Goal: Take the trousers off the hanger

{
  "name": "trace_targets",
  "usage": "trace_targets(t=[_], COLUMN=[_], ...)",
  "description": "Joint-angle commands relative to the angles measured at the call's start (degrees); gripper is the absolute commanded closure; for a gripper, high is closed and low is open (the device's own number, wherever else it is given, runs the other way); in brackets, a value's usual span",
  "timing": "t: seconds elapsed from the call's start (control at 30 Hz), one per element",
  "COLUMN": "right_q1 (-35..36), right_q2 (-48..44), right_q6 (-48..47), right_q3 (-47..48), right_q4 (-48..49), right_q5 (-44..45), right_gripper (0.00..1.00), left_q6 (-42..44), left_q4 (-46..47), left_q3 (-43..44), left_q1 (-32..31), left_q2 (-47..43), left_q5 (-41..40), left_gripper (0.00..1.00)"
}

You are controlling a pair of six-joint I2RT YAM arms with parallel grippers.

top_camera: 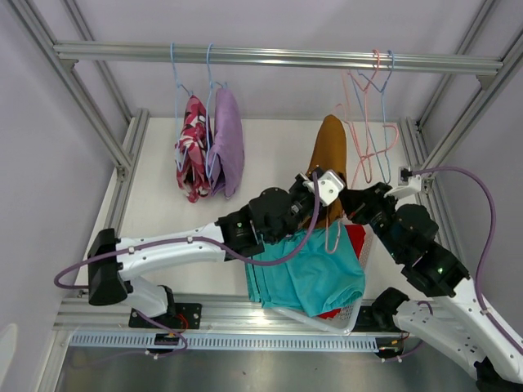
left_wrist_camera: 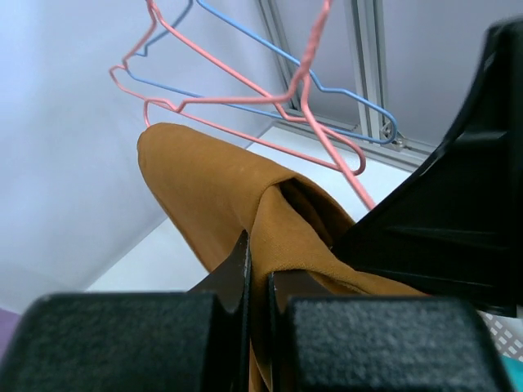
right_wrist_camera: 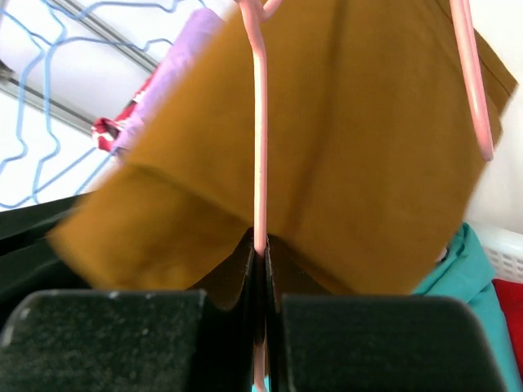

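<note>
Snagging is my worry: left gripper [left_wrist_camera: 257, 273] is pinched tight on the rust trousers [left_wrist_camera: 212, 188], right gripper [right_wrist_camera: 260, 253] is clamped on the pink hanger [right_wrist_camera: 260, 122] wire, and the cloth looks draped over that hanger, up above the basket [top_camera: 350, 317]. If left pulls at an angle, the fabric could catch on the hanger's end, or the thin wire could twist out of right's pinch. White table [top_camera: 270, 163], aluminium frame with a rail [top_camera: 278, 55]. The camo [top_camera: 192, 151] and lilac [top_camera: 230, 143] pairs hang there; teal [top_camera: 315, 273] and red [top_camera: 356, 239] lie in the basket.
</note>
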Motion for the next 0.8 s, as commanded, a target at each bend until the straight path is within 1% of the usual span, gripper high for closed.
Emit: trace_targets(t=[0.0, 0.1, 0.3, 0.53, 0.77], right_q1=[0.1, 0.2, 0.1, 0.0, -0.1], right_q2=[0.8, 1.0, 1.5, 2.6, 3.1], right_q6=[0.0, -0.1, -0.1, 0.5, -0.1], right_q3=[-1.1, -2.0, -4.0, -5.6, -6.1], right_q4=[2.4, 2.6, 2.8, 3.6, 3.4], right_q5=[1.2, 2.0, 2.6, 2.1, 2.6], right_gripper=[1.00, 1.00, 1.00, 1.00, 1.00], left_q6=[3.8, 4.2, 4.6, 2.8, 2.4], left_q4=[8.6, 8.2, 4.5, -0.7, -5.3], left_q3=[3.1, 2.9, 4.2, 6.6, 8.1], left_q1=[-2.4, -3.2, -4.9, -6.7, -7.5], left_q2=[-7.1, -9.7, -16.0, -22.3, -26.5], left_q5=[-1.4, -2.3, -4.5, -5.6, -6.7], left_gripper=[0.99, 0.99, 0.99, 0.99, 0.99])
